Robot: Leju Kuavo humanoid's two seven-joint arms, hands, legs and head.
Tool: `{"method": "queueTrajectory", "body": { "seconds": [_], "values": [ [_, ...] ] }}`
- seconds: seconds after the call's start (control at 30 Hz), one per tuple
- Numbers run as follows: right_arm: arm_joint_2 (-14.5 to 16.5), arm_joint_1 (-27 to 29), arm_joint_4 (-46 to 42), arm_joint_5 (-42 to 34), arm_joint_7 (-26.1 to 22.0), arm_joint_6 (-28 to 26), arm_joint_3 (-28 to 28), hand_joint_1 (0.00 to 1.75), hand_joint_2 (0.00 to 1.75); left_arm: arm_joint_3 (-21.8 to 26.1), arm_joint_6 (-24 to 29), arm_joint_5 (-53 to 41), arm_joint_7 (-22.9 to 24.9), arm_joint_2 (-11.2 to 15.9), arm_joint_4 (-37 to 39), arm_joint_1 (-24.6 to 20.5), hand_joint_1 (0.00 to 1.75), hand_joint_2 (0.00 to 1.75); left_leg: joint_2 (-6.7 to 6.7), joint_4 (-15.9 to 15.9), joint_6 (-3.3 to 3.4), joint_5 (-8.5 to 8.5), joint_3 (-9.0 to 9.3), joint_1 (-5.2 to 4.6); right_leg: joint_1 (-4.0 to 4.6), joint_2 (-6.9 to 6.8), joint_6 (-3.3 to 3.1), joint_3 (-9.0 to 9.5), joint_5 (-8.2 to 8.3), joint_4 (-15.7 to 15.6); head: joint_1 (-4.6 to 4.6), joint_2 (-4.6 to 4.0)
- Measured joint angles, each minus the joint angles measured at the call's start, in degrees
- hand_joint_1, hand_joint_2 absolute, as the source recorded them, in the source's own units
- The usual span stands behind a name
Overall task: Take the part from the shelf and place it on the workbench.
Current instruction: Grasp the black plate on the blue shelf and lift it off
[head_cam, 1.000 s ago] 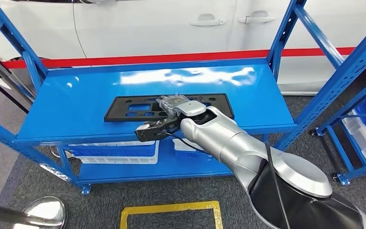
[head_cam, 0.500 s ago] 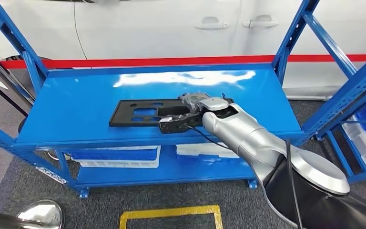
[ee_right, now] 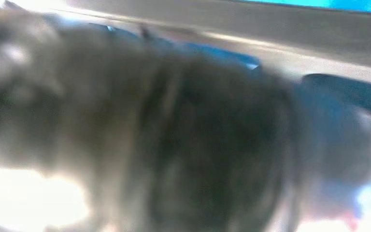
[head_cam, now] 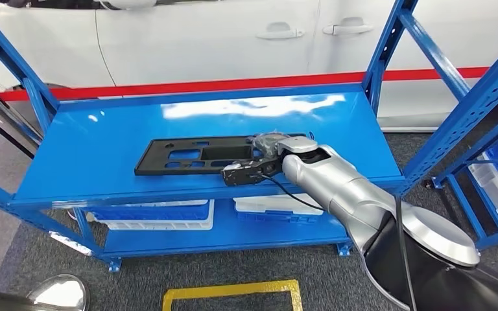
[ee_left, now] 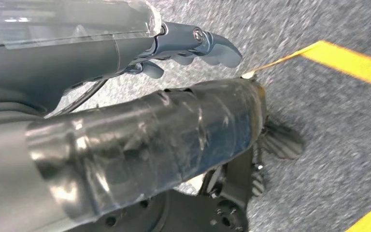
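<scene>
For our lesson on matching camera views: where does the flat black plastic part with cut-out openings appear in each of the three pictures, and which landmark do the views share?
Head view: the flat black plastic part lies on the blue metal shelf top, centre, its right end at the right hand.
Left wrist view: not in it; grey carpet and the left hand.
Right wrist view: too blurred to tell.
Shared landmark: the yellow floor tape, seen in the head and left wrist views.

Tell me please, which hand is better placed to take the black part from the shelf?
The right hand: it is already at the black part on the blue shelf. The left hand hangs low over the carpet.
</scene>
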Motion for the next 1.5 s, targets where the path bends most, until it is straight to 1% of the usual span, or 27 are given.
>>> {"method": "queueTrajectory", "body": {
  "seconds": [0.07, 0.1, 0.13, 0.17, 0.2, 0.27, 0.33, 0.43, 0.47, 0.53, 0.6, 0.63, 0.67, 0.7, 0.77, 0.8, 0.83, 0.93, 1.0, 1.1, 1.13, 1.17, 1.2, 1.27, 1.33, 1.4, 1.5],
  "values": [
    [0.0, 0.2, 0.0, -0.2, -0.3, 0.3, -0.2, 0.0, 0.0, 0.0, 0.0, 0.0, 0.0, 0.0, 0.0, 0.0, 0.0, 0.0, 0.03, 7.2, -0.21, -3.37, -3.42, 0.01, 0.16, -0.04, -0.35, 0.08, -0.02, -0.1, -0.01, 0.01],
    [0.0, 0.4, 0.0, -0.3, -0.4, 0.4, -0.2, 0.0, 0.0, 0.1, 0.0, 0.0, 0.0, 0.1, 0.0, 0.0, 0.0, 0.0, 0.03, 10.5, -0.24, -4.46, -5.1, -0.01, 0.33, -0.05, -0.43, 0.09, -0.06, -0.1, -0.01, 0.01],
    [0.0, 0.6, 0.0, -0.4, -0.4, 0.5, -0.3, 0.0, 0.0, 0.2, 0.1, -0.1, 0.0, 0.1, 0.0, 0.0, 0.0, 0.0, 0.03, 12.2, -0.16, -4.53, -5.99, -0.05, 0.49, -0.05, -0.51, 0.11, -0.11, 0.0, -0.01, 0.01],
    [0.0, 0.8, 0.0, -0.4, -0.4, 0.5, -0.3, 0.0, 0.0, 0.2, 0.1, -0.1, 0.1, 0.1, 0.0, 0.0, 0.0, 0.0, 0.03, 11.6, 0.04, -3.57, -5.84, -0.12, 0.65, -0.03, -0.57, 0.16, -0.16, 0.0, -0.01, 0.01],
    [0.0, 0.8, 0.0, -0.5, -0.4, 0.5, -0.3, 0.0, 0.0, 0.3, 0.1, -0.1, 0.1, 0.2, 0.0, 0.0, 0.0, 0.0, 0.03, 9.1, 0.38, -1.78, -4.7, -0.21, 0.8, 0.01, -0.62, 0.24, -0.21, 0.1, -0.01, 0.01],
    [0.0, 0.8, 0.0, -0.5, -0.6, 0.5, -0.4, 0.0, 0.0, 0.4, 0.2, -0.1, 0.1, 0.3, 0.0, 0.1, 0.0, 0.0, 0.05, 1.2, 1.34, 1.65, -0.94, -0.59, 1.08, 0.07, -0.62, 0.36, -0.33, 0.1, 0.0, 0.01],
    [0.1, 0.8, -0.1, -0.6, -0.8, 0.7, -0.5, 0.0, 0.0, 0.4, 0.2, -0.1, 0.0, 0.5, 0.0, -0.1, 0.0, 0.0, 0.04, -3.1, 1.99, 2.56, 1.1, -0.98, 1.21, 0.03, -0.34, 0.25, -0.36, 0.1, 0.01, 0.01],
    [0.3, 1.0, -0.3, -0.5, -0.8, 0.7, -0.5, 0.0, 1.31, 0.5, 0.1, -0.2, -0.2, 0.6, 0.0, -0.2, 0.0, 0.0, 0.03, -4.1, 2.42, 2.74, 1.57, -0.94, 1.21, 0.0, 0.45, 0.24, -0.45, 0.1, 0.02, 0.0],
    [0.3, 1.0, -0.3, -0.4, -0.8, 0.7, -0.5, 0.0, 1.75, 0.5, 0.1, -0.3, -0.3, 0.5, 0.0, -0.1, 0.0, 0.0, 0.11, -4.5, 2.65, 2.95, 1.83, -0.76, 1.22, -0.01, 0.74, -0.01, -1.06, 0.8, 0.03, 0.01],
    [0.3, 1.1, -0.4, -0.4, -0.8, 0.6, -0.5, 0.0, 1.75, 0.5, 0.0, -0.4, -0.5, 0.5, 0.0, -0.1, 0.0, 0.0, 0.25, -5.1, 3.03, 3.23, 2.23, -0.48, 1.01, 0.0, 1.31, -2.06, -3.86, 5.4, 0.07, 0.01],
    [0.3, 1.7, -0.4, -0.4, -0.8, 0.6, -0.5, 0.0, 1.75, 0.5, -0.1, -0.6, -0.8, 0.5, 0.0, -0.2, 0.0, 0.0, 0.25, -5.1, 3.2, 3.18, 2.22, -0.46, 0.6, -0.02, 1.81, -5.64, -7.11, 12.8, 0.07, 0.01],
    [0.2, 2.0, -0.4, -0.4, -0.8, 0.6, -0.5, 0.0, 1.75, 0.5, -0.1, -0.6, -0.9, 0.5, 0.0, -0.2, 0.0, 0.0, 0.23, -5.1, 3.22, 3.12, 2.23, -0.45, 0.38, -0.04, 2.02, -6.89, -7.67, 15.2, 0.06, 0.01],
    [0.2, 2.3, -0.4, -0.4, -0.9, 0.6, -0.5, 0.0, 1.31, 0.5, -0.1, -0.7, -0.9, 0.5, 0.0, -0.1, 0.0, 0.0, 0.19, -5.0, 3.16, 3.05, 2.25, -0.43, 0.17, -0.07, 2.18, -7.16, -7.02, 15.5, 0.06, 0.01],
    [0.1, 2.4, -0.4, -0.4, -0.9, 0.5, -0.5, 0.0, 0.87, 0.5, -0.1, -0.7, -0.9, 0.5, 0.0, -0.1, 0.0, 0.0, 0.16, -4.8, 3.02, 2.92, 2.26, -0.39, -0.01, -0.12, 2.27, -6.22, -5.27, 13.3, 0.06, 0.01],
    [0.1, 2.5, -0.4, -0.4, -0.9, 0.5, -0.5, 0.0, 0.0, 0.5, -0.1, -0.7, -0.9, 0.5, 0.0, -0.1, 0.0, 0.0, 0.11, -4.2, 2.54, 2.45, 2.21, -0.4, -0.14, -0.23, 2.23, -2.64, -1.5, 5.7, 0.07, 0.01],
    [0.1, 2.4, -0.5, -0.4, -0.9, 0.4, -0.5, 0.0, 0.0, 0.5, -0.2, -0.7, -1.0, 0.4, 0.0, -0.2, 0.0, 0.0, 0.1, -3.9, 2.26, 2.22, 2.09, -0.47, -0.06, -0.22, 2.04, -1.2, -0.56, 2.7, 0.05, 0.01],
    [0.0, 2.5, -0.5, -0.4, -0.9, 0.3, -0.5, 0.0, 0.44, 0.5, -0.2, -0.8, -1.0, 0.4, 0.0, -0.2, 0.0, 0.0, 0.1, -3.7, 1.97, 2.1, 1.98, -0.54, 0.06, -0.19, 1.81, -0.45, -0.35, 1.1, 0.04, 0.01],
    [-0.2, 2.7, -0.6, -0.4, -1.0, -0.1, -0.5, 0.0, 1.75, 0.5, -0.2, -1.1, -1.0, 0.3, 0.0, -0.2, 0.0, 0.0, 0.13, -3.7, 1.12, 2.06, 1.85, -0.5, 0.23, -0.12, 0.87, -0.19, -0.43, 0.4, 0.03, 0.01],
    [-0.4, 2.8, -0.7, -0.4, -1.2, -0.3, -0.5, 0.0, 1.75, 0.5, -0.2, -1.3, -1.0, 0.2, 0.0, -0.2, 0.0, 0.0, 0.18, -1.8, 0.61, 0.6, 1.06, -0.35, 0.03, -0.18, 0.16, 0.11, -0.22, 0.0, 0.02, 0.01],
    [-0.8, 3.2, -0.7, -0.3, -1.5, -0.6, -0.5, 0.0, 1.75, 0.5, -0.2, -1.4, -0.9, 0.1, 0.0, -0.2, 0.0, 0.0, 0.19, 8.8, 0.15, -4.25, -3.85, -0.26, 0.08, -0.27, -0.29, 0.28, -0.22, -0.2, 0.02, 0.01],
    [-1.0, 3.4, -0.7, -0.3, -1.6, -0.7, -0.5, 0.0, 1.75, 0.5, -0.1, -1.5, -0.8, 0.1, 0.0, -0.1, 0.0, 0.0, 0.19, 11.9, 0.12, -5.0, -5.41, -0.26, 0.14, -0.26, -0.32, 0.31, -0.24, -0.1, 0.02, 0.01],
    [-1.2, 3.6, -0.7, -0.3, -1.7, -0.8, -0.5, 0.0, 1.75, 0.5, -0.1, -1.6, -0.7, 0.0, 0.0, -0.1, 0.0, 0.0, 0.19, 13.1, 0.16, -4.74, -6.15, -0.26, 0.18, -0.22, -0.35, 0.35, -0.27, -0.1, 0.02, 0.01],
    [-1.4, 3.7, -0.7, -0.3, -1.8, -0.9, -0.5, 0.0, 1.75, 0.5, -0.1, -1.7, -0.6, 0.0, 0.0, -0.1, 0.0, 0.0, 0.19, 11.7, 0.31, -3.32, -5.66, -0.27, 0.2, -0.17, -0.36, 0.45, -0.32, -0.1, 0.02, 0.01],
    [-1.8, 3.7, -0.8, -0.1, -2.0, -1.0, -0.5, 0.0, 1.75, 0.5, -0.1, -1.9, -0.4, -0.1, 0.0, -0.1, 0.0, 0.0, 0.19, 4.2, 0.82, 0.68, -2.32, -0.31, 0.21, -0.12, -0.27, 0.71, -0.48, -0.1, 0.02, 0.01],
    [-2.3, 3.7, -0.8, 0.3, -2.1, -1.1, -0.5, 0.79, 1.75, 0.5, -0.1, -2.0, -0.3, -0.2, 0.0, -0.1, 0.0, 0.0, 0.16, -2.2, 1.26, 2.62, 0.7, -0.56, 0.42, -0.13, 0.12, 0.7, -0.65, 0.0, 0.03, 0.01],
    [-2.8, 3.7, -0.8, 0.5, -2.2, -1.3, -0.4, 1.64, 1.75, 0.5, -0.1, -2.0, -0.3, -0.4, 0.0, -0.2, 0.0, 0.0, 0.1, -3.9, 1.38, 2.62, 1.53, -0.73, 0.68, -0.17, 0.34, 0.62, -0.71, 0.0, 0.06, 0.01],
    [-3.6, 3.8, -0.9, 0.7, -2.2, -1.7, -0.4, 1.73, 1.75, 0.5, -0.1, -2.0, -0.2, -0.8, 0.0, -0.1, 0.0, 0.0, 0.08, -4.2, 1.24, 2.8, 1.67, -0.7, 0.78, -0.18, -0.9, 0.76, -0.66, -0.1, 0.09, 0.01]
  ]
}}
